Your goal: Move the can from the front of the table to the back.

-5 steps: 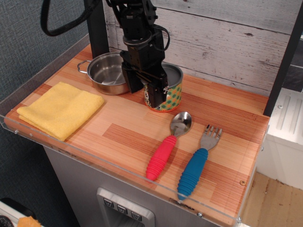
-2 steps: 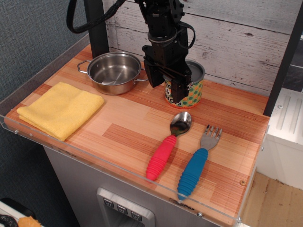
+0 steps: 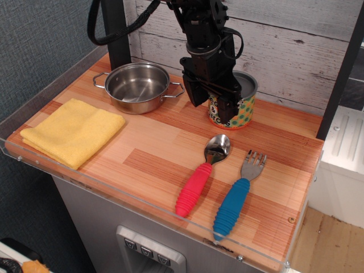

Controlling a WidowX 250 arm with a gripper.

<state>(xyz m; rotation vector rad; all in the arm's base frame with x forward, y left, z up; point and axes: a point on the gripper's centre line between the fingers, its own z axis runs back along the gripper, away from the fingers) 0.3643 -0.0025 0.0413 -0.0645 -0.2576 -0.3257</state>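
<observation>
The can [image 3: 242, 111], with a grey metal top and a yellow label dotted green and orange, stands at the back of the striped wooden table [image 3: 153, 153], close to the plank wall. My black gripper [image 3: 215, 104] comes down from above and is open at the can, its fingers over the can's left front side. The arm hides much of the can's left half.
A steel two-handled pot [image 3: 137, 86] stands left of the can. A folded yellow cloth [image 3: 73, 131] lies at the front left. A red-handled spoon [image 3: 202, 175] and a blue-handled fork [image 3: 238, 195] lie at the front right. A clear acrylic rim [image 3: 142, 205] edges the table.
My gripper has pushed the can to the right and toward the back wall, away from the pot's right side.
</observation>
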